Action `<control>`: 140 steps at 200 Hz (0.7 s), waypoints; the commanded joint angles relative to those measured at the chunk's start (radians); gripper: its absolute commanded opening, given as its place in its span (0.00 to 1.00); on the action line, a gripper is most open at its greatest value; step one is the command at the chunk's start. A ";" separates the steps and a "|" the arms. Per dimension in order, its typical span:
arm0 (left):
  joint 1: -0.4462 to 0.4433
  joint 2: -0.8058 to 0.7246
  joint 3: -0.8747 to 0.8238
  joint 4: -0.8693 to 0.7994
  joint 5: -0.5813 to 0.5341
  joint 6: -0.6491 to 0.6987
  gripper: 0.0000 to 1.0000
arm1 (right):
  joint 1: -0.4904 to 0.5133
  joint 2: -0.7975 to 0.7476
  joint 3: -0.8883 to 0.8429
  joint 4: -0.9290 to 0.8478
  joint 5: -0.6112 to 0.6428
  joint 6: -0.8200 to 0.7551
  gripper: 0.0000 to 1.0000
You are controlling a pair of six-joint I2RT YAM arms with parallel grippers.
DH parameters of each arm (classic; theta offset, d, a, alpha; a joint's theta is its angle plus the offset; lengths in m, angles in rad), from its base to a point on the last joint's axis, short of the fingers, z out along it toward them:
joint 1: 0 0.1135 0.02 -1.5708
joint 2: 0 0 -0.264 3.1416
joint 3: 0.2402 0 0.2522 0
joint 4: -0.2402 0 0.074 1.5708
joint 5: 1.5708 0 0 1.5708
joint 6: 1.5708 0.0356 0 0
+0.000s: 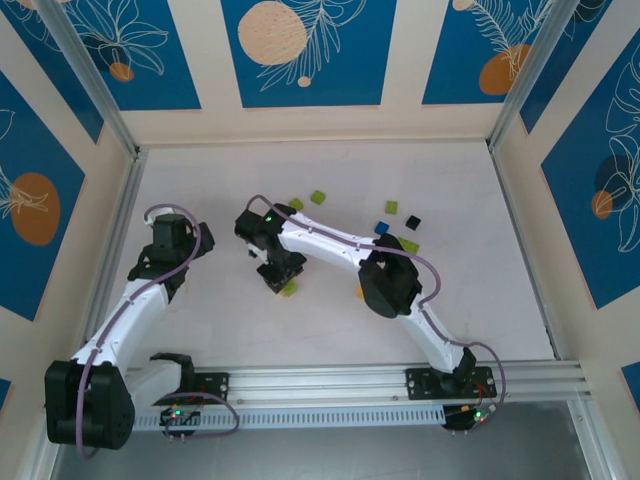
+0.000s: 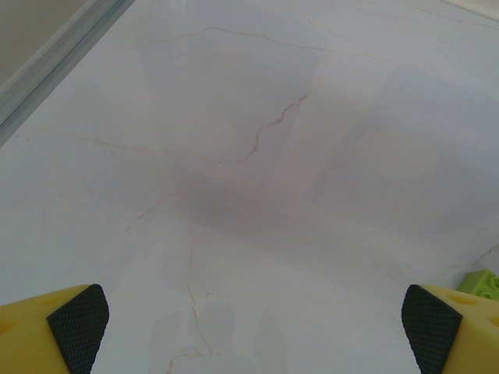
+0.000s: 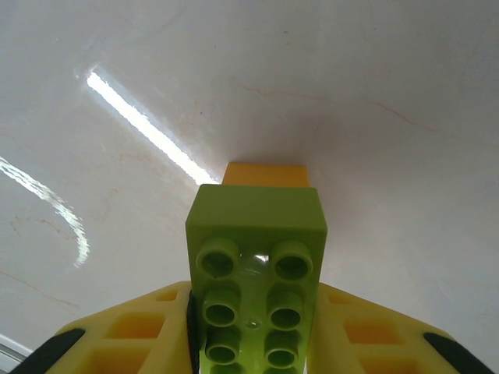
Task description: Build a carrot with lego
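Observation:
My right gripper [image 1: 281, 277] is shut on a long lime green lego brick [image 3: 256, 273], studs facing the wrist camera, yellow fingers [image 3: 140, 335] pressed on both of its sides. An orange brick [image 3: 265, 173] shows just past the green one's far end, close to the table; I cannot tell whether the two are joined. In the top view the held green brick [image 1: 288, 288] sits low at the table's centre-left. Loose lego lies further back: lime pieces [image 1: 318, 197], a blue one [image 1: 381, 228], a black one [image 1: 413, 221]. My left gripper [image 2: 253, 335] is wide open over bare table, at the left [image 1: 190, 240].
The white marbled table [image 1: 450, 300] is walled by patterned panels with aluminium posts [image 1: 90, 80]. A rail [image 1: 330, 380] carrying both arm bases runs along the near edge. A lime brick [image 2: 479, 282] peeks in at the right edge of the left wrist view.

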 commanded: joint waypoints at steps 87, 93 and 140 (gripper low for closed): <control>0.016 -0.014 0.002 -0.005 -0.017 -0.010 0.99 | -0.011 0.062 -0.073 0.074 -0.035 0.006 0.34; 0.016 -0.015 0.002 -0.005 -0.016 -0.010 0.99 | -0.011 0.058 -0.074 0.073 -0.032 0.006 0.34; 0.016 -0.015 -0.001 -0.006 -0.017 -0.010 0.99 | -0.015 0.011 -0.040 0.035 -0.023 -0.006 0.34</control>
